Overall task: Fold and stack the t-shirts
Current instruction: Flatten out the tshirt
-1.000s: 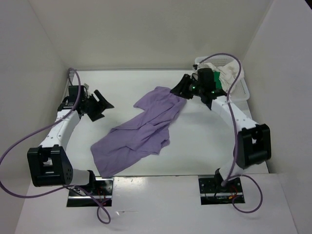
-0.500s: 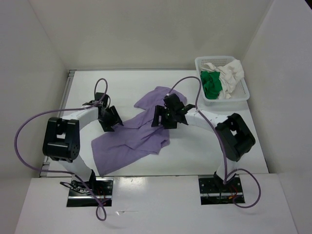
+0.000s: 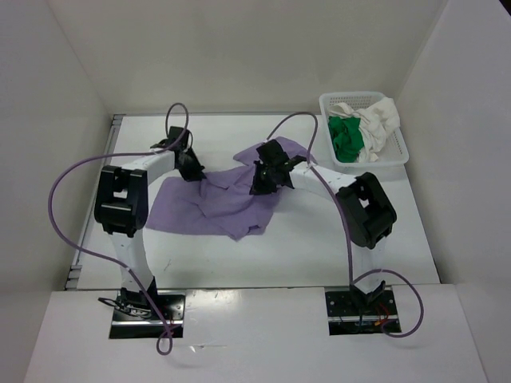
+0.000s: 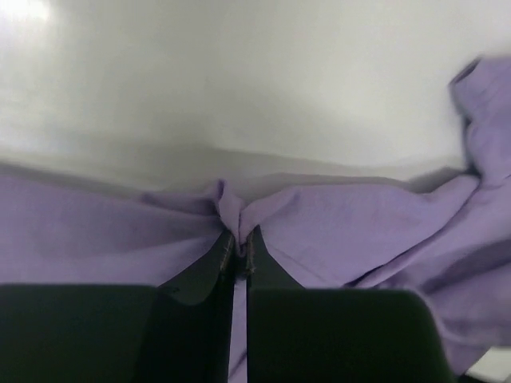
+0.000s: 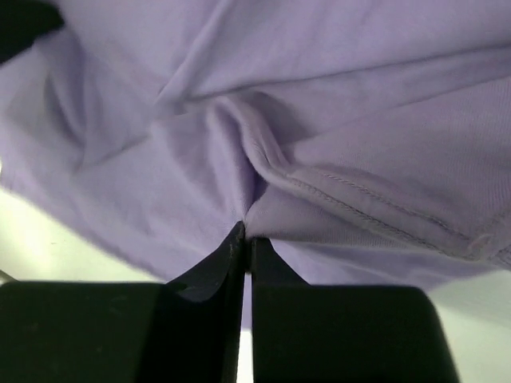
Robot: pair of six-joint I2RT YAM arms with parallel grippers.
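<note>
Where the lavender t-shirt lies crumpled across the middle of the table, both hands are down on it. The left hand has its fingers drawn almost together, with only a thin slit between them. A small ridge of lavender cloth puckers up at their tips, pinched at the shirt's far edge on the table's left side, with bare table just beyond. The right hand is drawn equally narrow and nips a fold of the same shirt beside a stitched hem, on the bunched part of the cloth nearer the far right. The left arm rises from its base at the near edge, bends at a raised elbow and reaches toward the far edge and inward, its hand tipped down onto the cloth. The right arm mirrors it, elbow raised on the right, forearm stretched leftward toward the table's middle. In the far right corner stands a white basket holding the green t-shirt and the white t-shirt, heaped together unfolded, well apart from both hands.
</note>
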